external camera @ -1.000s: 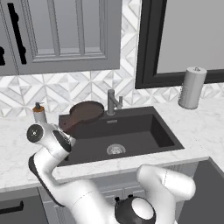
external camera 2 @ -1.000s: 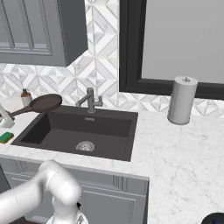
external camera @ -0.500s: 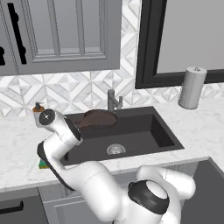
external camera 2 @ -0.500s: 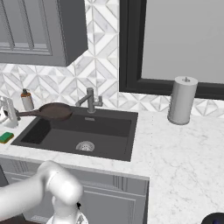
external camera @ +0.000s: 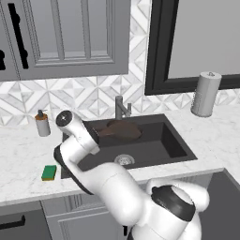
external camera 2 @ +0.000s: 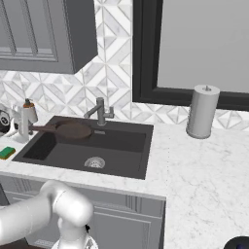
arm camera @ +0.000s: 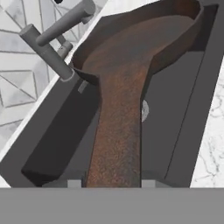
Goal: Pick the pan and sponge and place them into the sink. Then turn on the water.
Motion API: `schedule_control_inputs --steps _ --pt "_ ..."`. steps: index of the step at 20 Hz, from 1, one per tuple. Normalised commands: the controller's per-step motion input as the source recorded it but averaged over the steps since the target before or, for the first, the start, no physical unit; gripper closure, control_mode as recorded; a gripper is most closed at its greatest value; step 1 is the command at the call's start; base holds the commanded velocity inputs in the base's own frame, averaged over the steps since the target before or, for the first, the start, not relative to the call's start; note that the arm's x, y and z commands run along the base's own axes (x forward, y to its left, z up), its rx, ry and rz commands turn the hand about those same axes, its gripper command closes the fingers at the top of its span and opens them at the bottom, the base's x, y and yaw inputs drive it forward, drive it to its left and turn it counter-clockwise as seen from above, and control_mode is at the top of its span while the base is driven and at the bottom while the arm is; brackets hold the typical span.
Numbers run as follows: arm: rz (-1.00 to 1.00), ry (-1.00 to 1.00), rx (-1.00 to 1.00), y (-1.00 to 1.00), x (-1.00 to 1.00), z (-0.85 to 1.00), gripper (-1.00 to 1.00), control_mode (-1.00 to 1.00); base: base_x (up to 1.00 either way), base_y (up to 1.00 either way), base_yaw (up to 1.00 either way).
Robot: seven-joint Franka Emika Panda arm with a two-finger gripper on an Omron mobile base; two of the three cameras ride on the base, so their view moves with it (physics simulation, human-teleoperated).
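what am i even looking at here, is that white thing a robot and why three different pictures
Yes, it is a white robot arm in a simulated kitchen. Two pictures come from cameras on its base, behind it to the left and right. The third looks along its hand, which is shut on the long handle of a brown pan, held over the black sink. A green sponge lies on the marble counter beside the sink. A faucet, soap dispenser and paper towel roll stand behind.

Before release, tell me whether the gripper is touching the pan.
Touching. In the hand view the pan handle runs straight down between the gripper fingertips, filling the space between them with no gap.
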Motion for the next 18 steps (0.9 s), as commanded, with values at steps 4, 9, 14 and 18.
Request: schedule_control_inputs --steps 4,9,14,18 --pt "-0.11 0.04 0.07 -0.45 0.03 -0.01 1.00 -1.00 0.00 0.00 0.00" --pt "-0.01 0.11 0.12 -0.34 0.19 -0.16 1.00 -1.00 0.00 0.00 0.00" --pt "0.00 0.08 0.20 -0.39 0.13 -0.36 1.00 -1.00 0.00 0.00 0.00" --pt "-0.02 0.01 0.13 -0.11 0.05 -0.52 1.00 -1.00 0.00 0.00 0.00"
